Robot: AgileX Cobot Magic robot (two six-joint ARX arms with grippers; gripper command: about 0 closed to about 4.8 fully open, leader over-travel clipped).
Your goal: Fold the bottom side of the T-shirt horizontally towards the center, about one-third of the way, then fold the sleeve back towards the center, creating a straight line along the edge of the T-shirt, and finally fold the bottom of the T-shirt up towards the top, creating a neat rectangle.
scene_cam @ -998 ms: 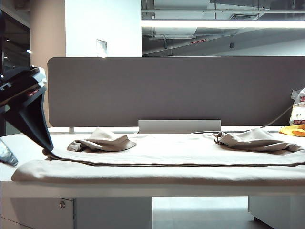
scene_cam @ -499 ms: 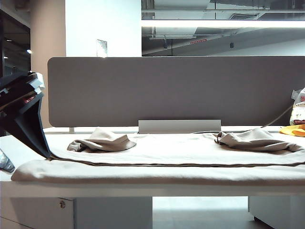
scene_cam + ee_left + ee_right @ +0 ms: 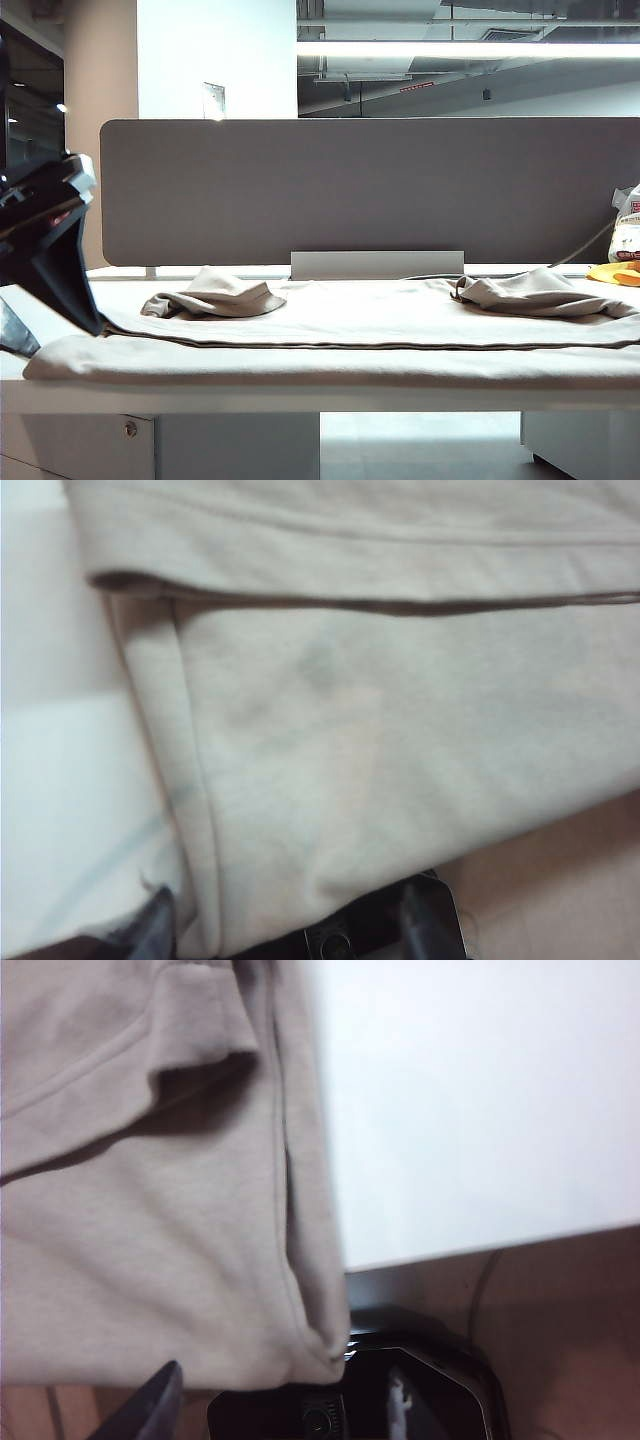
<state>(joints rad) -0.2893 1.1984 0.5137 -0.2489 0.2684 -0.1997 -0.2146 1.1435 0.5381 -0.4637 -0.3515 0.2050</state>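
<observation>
Jaws first: left gripper (image 3: 290, 925) has both fingertips showing with the T-shirt's corner lying between them, gap medium; can't tell whether they're pinching the cloth yet. Right gripper (image 3: 280, 1395) is the same story: fingers apart, shirt corner sitting in the gap, contact not clear. Neither is confirmed as a hold.

T-shirt (image 3: 340, 320) covers almost the full width of the table (image 3: 50, 300), near layer draped to the front edge. One long side is already folded over toward the centre; its stitched edge (image 3: 350, 345) runs straight across. Both sleeves (image 3: 215, 295) lie bunched near the back edge, one toward each end.

Left gripper is at the table's front-left corner, over the shirt's end hem (image 3: 190, 780). Right gripper is at the front-right corner per its wrist view; out of frame in the exterior view. Bag (image 3: 628, 235) and a yellow item (image 3: 615, 272) sit at the back-right corner, clear of the cloth.

Risks, my read:
- Jaws close on the top layer only → lower layer stays put, fold skews.
- One side grips, the other misses → shirt drags diagonally, straight edge lost.
- Corners sit right at the table edge → a fingertip may catch the tabletop or push cloth off the front.
</observation>
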